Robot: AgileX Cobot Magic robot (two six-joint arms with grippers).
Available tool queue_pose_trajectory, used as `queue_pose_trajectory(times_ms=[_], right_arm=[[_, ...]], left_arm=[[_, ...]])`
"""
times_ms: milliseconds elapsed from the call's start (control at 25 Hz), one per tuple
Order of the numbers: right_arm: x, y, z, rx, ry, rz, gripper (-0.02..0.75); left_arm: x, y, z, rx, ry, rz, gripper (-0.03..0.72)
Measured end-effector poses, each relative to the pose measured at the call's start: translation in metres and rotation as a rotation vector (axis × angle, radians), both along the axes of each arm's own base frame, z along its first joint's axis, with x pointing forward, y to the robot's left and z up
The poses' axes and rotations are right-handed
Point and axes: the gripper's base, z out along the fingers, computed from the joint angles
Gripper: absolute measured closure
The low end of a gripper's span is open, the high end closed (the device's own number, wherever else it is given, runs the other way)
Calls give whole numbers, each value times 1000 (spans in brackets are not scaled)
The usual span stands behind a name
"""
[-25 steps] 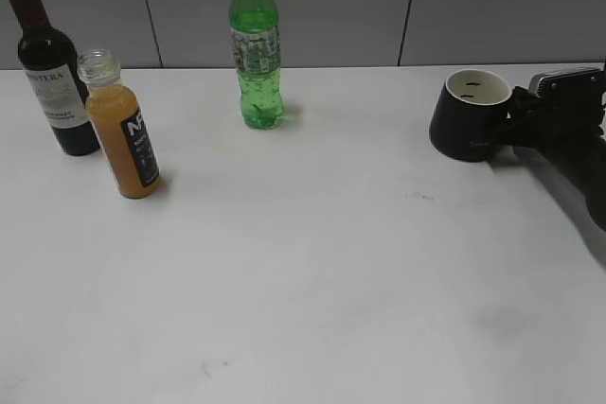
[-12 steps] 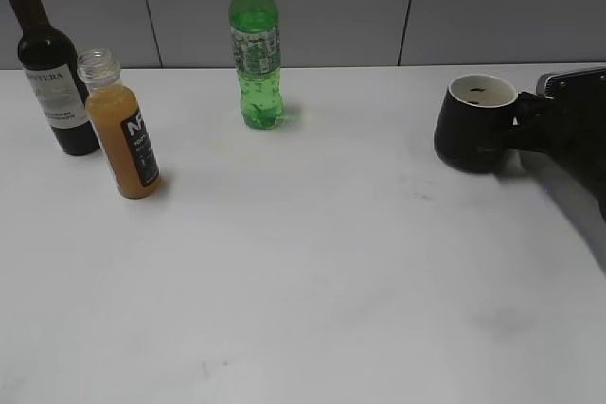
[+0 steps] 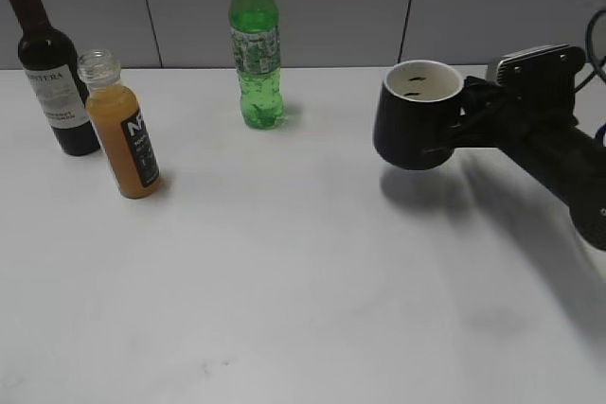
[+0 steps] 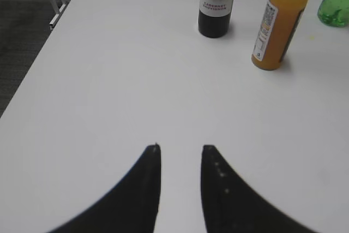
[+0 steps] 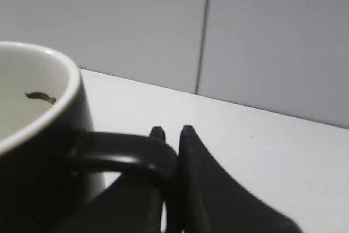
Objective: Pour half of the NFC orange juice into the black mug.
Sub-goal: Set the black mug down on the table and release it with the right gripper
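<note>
Your right gripper (image 3: 471, 113) is clamped on the loop handle of the black mug (image 3: 415, 115), holding it upright above the white table (image 3: 312, 262) with its shadow cast below, toward the back right. The NFC orange juice (image 3: 121, 128) stands uncapped near the table's left side, just in front of and beside a dark wine bottle (image 3: 45, 63), well apart from the mug. A green soda bottle (image 3: 256, 44) stands near the back edge, between them. A broad bare stretch of tabletop lies between juice and mug. Your left gripper (image 4: 180, 148) hovers over bare table with its fingers a narrow gap apart, holding nothing, the table's left edge nearby.
</note>
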Motion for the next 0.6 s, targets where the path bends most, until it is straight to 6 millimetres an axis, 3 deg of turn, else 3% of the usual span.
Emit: queue_pose_trajectory(times_ms=[360,600], right_arm=[[-54,104,4,18,27,207,700],[-79,141,0,-5,35,267,700]], left_arm=[[0,0,0,0,0,0,486],[0,0,0,0,0,0,486]])
